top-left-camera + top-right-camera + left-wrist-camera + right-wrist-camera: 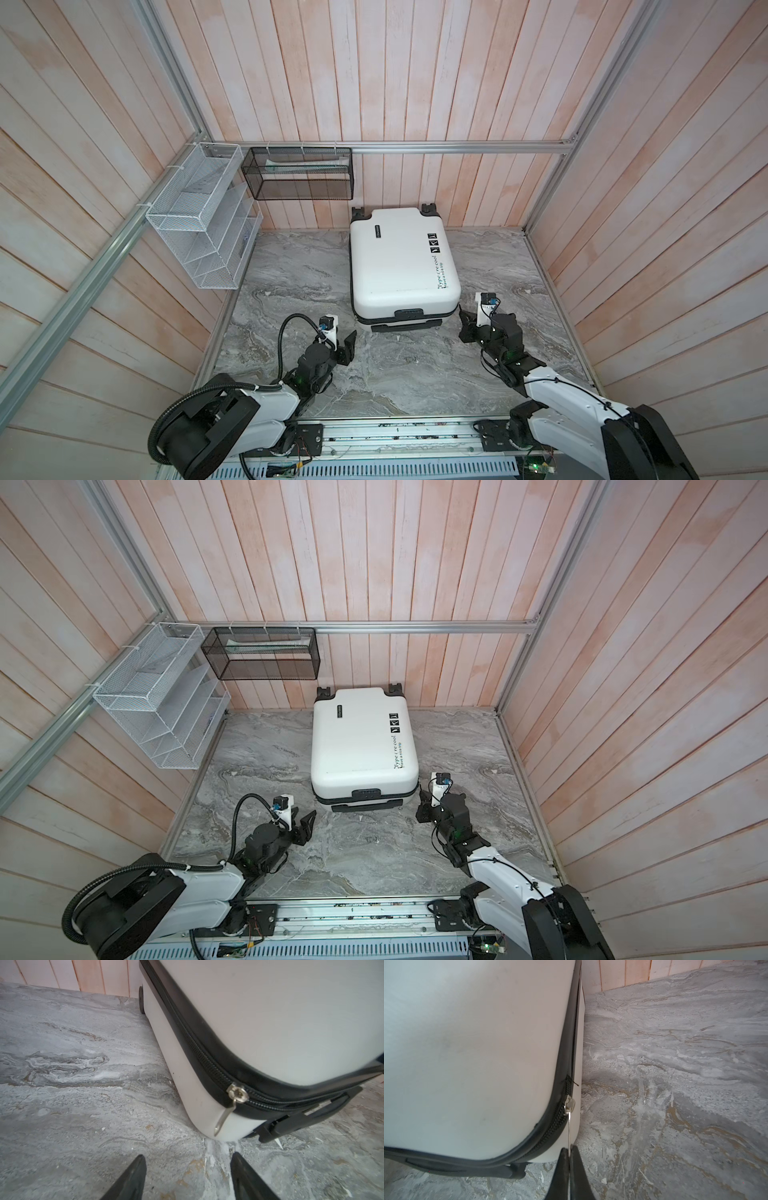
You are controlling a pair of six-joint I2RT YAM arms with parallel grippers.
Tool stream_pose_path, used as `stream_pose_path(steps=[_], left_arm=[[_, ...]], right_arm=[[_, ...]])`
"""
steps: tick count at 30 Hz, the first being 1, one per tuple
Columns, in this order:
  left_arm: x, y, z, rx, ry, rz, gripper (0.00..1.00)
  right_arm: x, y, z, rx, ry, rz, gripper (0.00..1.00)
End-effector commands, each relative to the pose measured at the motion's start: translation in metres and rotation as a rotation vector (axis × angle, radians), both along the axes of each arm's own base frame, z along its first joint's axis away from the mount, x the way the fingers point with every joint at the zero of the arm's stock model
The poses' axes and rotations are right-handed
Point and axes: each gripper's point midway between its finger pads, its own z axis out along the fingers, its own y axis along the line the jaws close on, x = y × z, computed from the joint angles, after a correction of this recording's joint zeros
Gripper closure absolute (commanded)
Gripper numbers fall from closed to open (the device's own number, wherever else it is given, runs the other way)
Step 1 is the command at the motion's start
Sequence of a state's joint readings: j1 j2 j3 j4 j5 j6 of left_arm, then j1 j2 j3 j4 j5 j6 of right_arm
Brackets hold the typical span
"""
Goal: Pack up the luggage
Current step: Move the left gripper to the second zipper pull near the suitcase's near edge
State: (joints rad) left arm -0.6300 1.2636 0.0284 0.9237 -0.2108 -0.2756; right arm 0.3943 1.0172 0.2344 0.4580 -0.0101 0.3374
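Right jaws pinch a slim metal zipper pull (569, 1128); left jaws spread near smooth white luggage (399, 257).

I read the luggage (401, 257) shell as smooth white hard plastic with a faint sheen. Zip tape (207, 1059): black woven cloth. Zip pull (569, 1105): bright metal. Table (291, 374): grey marble look, matt. Walls (415, 83): pale washed wood planks. Basket (299, 183): black wire mesh. Rack (195, 232): white wire mesh.
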Motion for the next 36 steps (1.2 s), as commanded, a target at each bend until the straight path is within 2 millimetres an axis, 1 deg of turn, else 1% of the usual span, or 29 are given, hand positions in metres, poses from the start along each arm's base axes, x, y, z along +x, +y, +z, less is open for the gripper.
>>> stream_pose_path(steps=[1, 6, 8, 12, 29, 36], left_arm=[[0.007, -0.011, 0.028, -0.013, -0.123, -0.041, 0.36], [0.009, -0.014, 0.029, 0.009, -0.151, -0.057, 0.38], [0.008, -0.016, 0.029, 0.017, -0.157, -0.071, 0.42], [0.011, -0.019, 0.028, 0.034, -0.157, -0.080, 0.46], [0.023, -0.013, 0.029, 0.022, -0.175, -0.032, 0.43], [0.022, -0.013, 0.029, 0.012, -0.175, -0.048, 0.46]], right_arm=[[-0.005, 0.000, -0.009, -0.005, 0.022, 0.013, 1.00], [-0.005, 0.000, -0.010, -0.006, 0.024, 0.013, 1.00], [-0.005, 0.000, -0.011, -0.007, 0.028, 0.012, 1.00], [-0.005, 0.000, -0.011, -0.008, 0.027, 0.015, 1.00], [-0.006, 0.002, -0.013, -0.011, 0.032, 0.031, 1.00], [-0.006, 0.003, -0.013, -0.010, 0.032, 0.037, 1.00]])
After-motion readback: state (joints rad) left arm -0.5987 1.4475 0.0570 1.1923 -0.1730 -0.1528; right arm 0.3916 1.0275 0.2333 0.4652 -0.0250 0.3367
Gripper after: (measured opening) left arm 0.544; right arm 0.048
